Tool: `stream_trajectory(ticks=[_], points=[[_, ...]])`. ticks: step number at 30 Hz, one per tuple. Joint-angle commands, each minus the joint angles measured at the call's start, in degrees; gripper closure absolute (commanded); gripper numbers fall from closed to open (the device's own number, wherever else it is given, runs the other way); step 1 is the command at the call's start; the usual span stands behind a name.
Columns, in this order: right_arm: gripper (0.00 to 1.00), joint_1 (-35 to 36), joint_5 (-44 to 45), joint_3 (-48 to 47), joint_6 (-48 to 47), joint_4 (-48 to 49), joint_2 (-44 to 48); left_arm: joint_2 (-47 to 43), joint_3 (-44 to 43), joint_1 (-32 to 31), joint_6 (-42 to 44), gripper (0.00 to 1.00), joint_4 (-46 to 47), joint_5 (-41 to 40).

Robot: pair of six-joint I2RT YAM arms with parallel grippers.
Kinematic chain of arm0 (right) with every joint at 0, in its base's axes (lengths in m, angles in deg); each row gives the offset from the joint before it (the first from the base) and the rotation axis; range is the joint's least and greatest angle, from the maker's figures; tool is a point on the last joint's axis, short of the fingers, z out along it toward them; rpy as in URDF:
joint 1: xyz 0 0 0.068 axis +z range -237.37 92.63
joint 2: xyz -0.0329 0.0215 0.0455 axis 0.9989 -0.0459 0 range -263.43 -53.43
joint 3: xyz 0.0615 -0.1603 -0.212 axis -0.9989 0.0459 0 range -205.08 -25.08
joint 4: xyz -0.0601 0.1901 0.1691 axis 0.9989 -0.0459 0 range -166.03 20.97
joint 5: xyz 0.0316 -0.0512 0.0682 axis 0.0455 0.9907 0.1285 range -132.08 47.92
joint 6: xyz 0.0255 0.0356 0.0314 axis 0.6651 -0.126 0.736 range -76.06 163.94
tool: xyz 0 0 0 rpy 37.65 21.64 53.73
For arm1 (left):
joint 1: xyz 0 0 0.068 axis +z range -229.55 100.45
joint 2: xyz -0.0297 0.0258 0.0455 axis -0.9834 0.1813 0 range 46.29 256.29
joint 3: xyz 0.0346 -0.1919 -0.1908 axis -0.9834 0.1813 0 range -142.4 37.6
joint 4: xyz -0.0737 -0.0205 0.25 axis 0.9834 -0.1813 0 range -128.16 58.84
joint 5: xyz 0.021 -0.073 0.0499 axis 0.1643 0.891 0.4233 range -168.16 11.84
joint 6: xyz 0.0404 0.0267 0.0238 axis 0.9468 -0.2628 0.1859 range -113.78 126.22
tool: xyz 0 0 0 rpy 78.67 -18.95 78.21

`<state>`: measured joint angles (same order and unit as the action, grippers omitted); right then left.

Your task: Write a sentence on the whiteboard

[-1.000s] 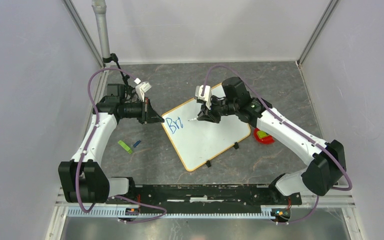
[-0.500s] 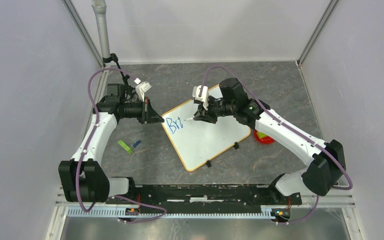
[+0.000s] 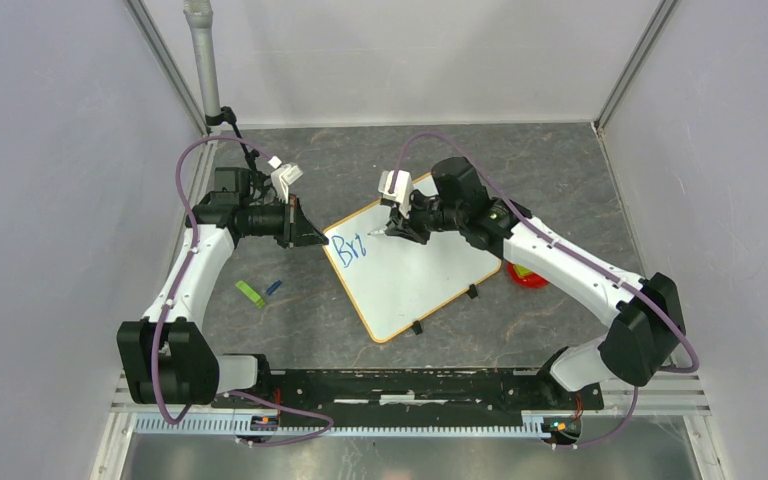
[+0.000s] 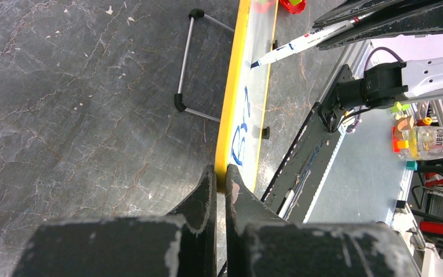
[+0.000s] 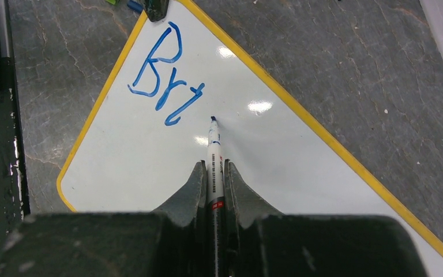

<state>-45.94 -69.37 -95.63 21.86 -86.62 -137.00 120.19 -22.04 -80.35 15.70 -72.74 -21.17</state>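
Grey stone-look tabletop (image 3: 560,180) bears the yellow-framed white whiteboard (image 3: 420,285) at centre, my left gripper (image 4: 219,184) clamped on its left corner and my right gripper (image 5: 214,179) clamped on a white blue-tipped marker (image 5: 214,150) beside the unfinished blue lettering (image 5: 161,75); in my judgement, excess tip pressure could skew board or marker.

Left fingers (image 4: 206,193) clamp whiteboard (image 4: 234,86) frame; blue lettering (image 4: 239,141) nearby; marker (image 4: 300,45) tip beyond.
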Motion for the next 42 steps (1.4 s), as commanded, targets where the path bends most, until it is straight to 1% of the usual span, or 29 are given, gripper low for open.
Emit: stream_trajectory(ticks=[1,12,30,42], points=[[1.00,0.27,1.96,-2.80,0.55,2.83,-0.57,0.41,-1.18,-0.34,3.89,0.98,-1.31,-0.35],[1.00,1.44,1.55,-3.42,-0.05,2.53,-2.15,0.43,-1.18,-0.34,4.06,0.98,-1.31,-0.48],[1.00,1.90,1.40,2.76,-2.22,0.48,0.17,0.50,-1.18,-0.34,4.08,0.98,-1.30,-0.57],[1.00,0.32,4.63,-0.40,-4.28,-1.44,0.57,0.20,-1.10,-0.34,4.11,0.98,-1.30,-0.65]])
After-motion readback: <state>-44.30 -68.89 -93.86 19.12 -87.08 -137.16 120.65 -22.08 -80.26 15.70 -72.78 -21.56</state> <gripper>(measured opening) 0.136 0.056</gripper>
